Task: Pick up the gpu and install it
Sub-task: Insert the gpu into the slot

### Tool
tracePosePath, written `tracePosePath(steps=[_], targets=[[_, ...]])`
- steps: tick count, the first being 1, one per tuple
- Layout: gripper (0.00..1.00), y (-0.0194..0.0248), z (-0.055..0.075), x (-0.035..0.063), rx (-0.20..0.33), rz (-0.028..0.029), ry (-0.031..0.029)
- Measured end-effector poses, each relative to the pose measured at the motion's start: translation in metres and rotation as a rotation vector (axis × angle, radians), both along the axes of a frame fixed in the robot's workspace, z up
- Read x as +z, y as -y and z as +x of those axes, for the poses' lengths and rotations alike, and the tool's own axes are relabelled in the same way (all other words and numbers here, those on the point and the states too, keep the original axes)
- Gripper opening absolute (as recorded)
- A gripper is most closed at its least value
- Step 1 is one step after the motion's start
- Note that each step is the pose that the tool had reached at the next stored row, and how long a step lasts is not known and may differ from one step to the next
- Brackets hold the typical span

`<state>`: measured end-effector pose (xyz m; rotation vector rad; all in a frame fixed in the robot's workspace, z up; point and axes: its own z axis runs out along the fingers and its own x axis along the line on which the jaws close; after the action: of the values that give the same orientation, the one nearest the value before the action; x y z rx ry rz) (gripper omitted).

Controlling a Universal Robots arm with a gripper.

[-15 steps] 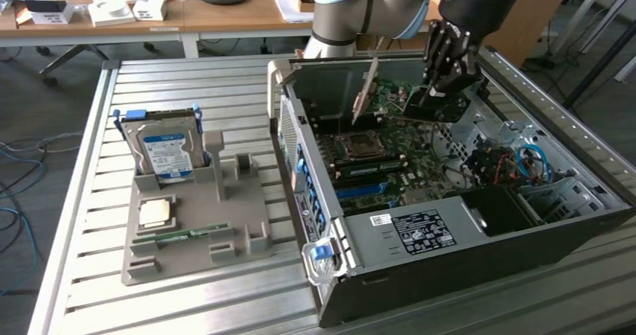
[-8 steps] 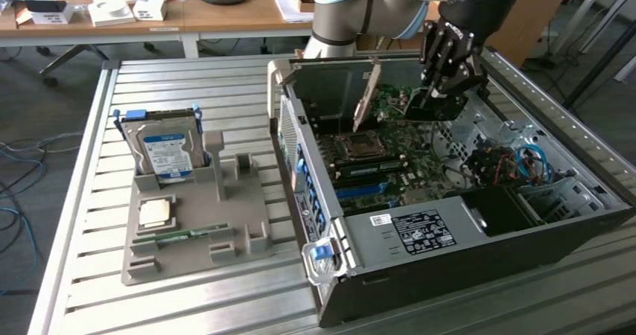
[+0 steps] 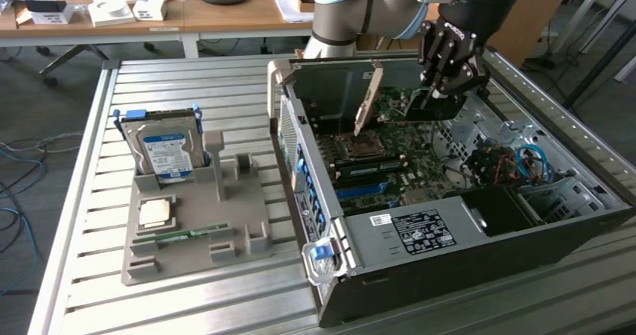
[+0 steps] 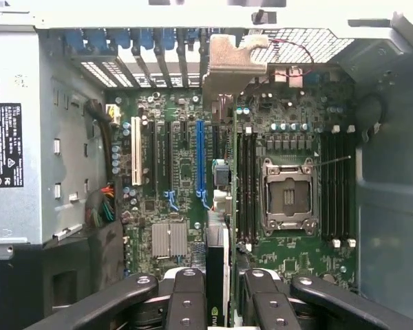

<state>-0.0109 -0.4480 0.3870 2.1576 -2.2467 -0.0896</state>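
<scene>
End effector (image 3: pixel 439 91) clenched on the gpu (image 3: pixel 431 112). Card on edge over the motherboard (image 3: pixel 398 147), long axis level, bracket toward the computer case's (image 3: pixel 447 257) slotted wall.

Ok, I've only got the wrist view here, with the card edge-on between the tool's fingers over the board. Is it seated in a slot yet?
Observer: It seems not. In the exterior view the gpu hangs in the tool, and its silver bracket slants above the motherboard.
Operator: What's outside the case?
Observer: A grey tray lies on the table, to the exterior view's left of the case.
Operator: Anything in it?
Observer: A hard drive stands upright at its far end, and a green memory stick lies flat nearer the camera.
</scene>
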Motion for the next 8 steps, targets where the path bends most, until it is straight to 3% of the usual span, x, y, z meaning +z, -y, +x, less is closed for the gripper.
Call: tracePosePath(steps=[2,8], targets=[[0.26,0.0,-0.0002,-0.0001,0.0,0.0003,0.0042],[0.26,0.0,-0.002,-0.0002,0.005,0.0027,0.0379]])
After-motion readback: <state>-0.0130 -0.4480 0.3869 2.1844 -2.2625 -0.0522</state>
